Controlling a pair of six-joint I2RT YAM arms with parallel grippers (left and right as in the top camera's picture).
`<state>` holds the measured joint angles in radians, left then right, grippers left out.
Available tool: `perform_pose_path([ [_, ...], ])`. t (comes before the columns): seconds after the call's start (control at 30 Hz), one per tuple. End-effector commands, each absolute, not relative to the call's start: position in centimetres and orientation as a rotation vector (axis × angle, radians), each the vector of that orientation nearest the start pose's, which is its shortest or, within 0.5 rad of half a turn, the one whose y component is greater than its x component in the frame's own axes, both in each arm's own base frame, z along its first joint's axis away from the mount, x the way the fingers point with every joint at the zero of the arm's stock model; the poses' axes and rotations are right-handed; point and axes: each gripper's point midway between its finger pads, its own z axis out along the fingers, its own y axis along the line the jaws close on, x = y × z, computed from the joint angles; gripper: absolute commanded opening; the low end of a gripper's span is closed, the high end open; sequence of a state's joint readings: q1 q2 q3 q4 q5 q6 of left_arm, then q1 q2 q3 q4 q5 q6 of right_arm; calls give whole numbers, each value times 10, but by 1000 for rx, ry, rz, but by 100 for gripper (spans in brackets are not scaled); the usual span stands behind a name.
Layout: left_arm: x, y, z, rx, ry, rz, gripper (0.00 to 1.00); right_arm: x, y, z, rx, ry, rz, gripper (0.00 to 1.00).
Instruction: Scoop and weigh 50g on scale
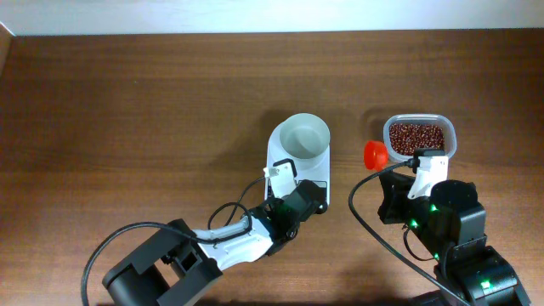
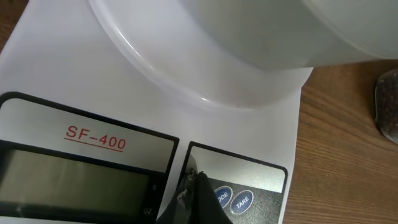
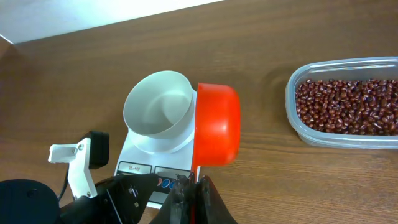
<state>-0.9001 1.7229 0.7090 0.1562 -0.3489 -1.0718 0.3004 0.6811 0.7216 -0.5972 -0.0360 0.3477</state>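
Tabletop (image 1: 127, 102): dark wood, bears scale (image 1: 316, 168) | beyond: pale strip (image 1: 255, 15), perhaps wall

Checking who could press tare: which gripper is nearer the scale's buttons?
Left. The left gripper, tips shut, sits at the scale front panel, right by the buttons. The right gripper, holding the red scoop, hangs beside the scale, toward the bean tub.

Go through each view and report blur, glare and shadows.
Overhead: sharp, evenly lit, soft shadows left of the white cup and the tub of beans. Left wrist: the label on the scale is crisp; the cup and the left gripper are blurred. Right wrist: orange scoop and beans sharp, right gripper out of focus, bright strip at top left washed out.
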Motion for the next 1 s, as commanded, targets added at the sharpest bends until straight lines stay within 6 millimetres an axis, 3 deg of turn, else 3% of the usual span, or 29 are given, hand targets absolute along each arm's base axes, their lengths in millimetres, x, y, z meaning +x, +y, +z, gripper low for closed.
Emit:
perform_pose_path([
  [0.0, 287, -271, 6, -374, 2440, -502, 0, 253, 84, 222, 33, 2148, 425, 4],
  [0.2, 282, -272, -3, -408, 2476, -517, 0, 255, 85, 226, 32, 2129, 430, 4],
  [0.3, 264, -287, 0, -360, 2575, -635, 0, 256, 85, 227, 32, 2125, 431, 4],
  [0.37, 254, -281, 9, -351, 2617, -620, 0, 256, 85, 227, 32, 2125, 431, 4],
  [0.5, 245, -261, 56, -223, 2576, -577, 0, 257, 85, 230, 34, 2114, 429, 4],
  [0.67, 257, -203, 151, -183, 2269, -430, 1, 262, 80, 230, 57, 2103, 393, 4],
  [0.7, 257, -199, 161, -146, 2240, -420, 2, 264, 80, 230, 57, 2103, 393, 4],
  [0.8, 247, -195, 179, 90, 2202, -374, 8, 272, 83, 226, 57, 2114, 391, 4],
  [0.9, 240, -181, 177, 133, 2259, -364, 11, 280, 86, 223, 55, 2118, 394, 4],
  [0.97, 240, -168, 187, 204, 2280, -369, 13, 283, 87, 225, 53, 2105, 400, 4],
])
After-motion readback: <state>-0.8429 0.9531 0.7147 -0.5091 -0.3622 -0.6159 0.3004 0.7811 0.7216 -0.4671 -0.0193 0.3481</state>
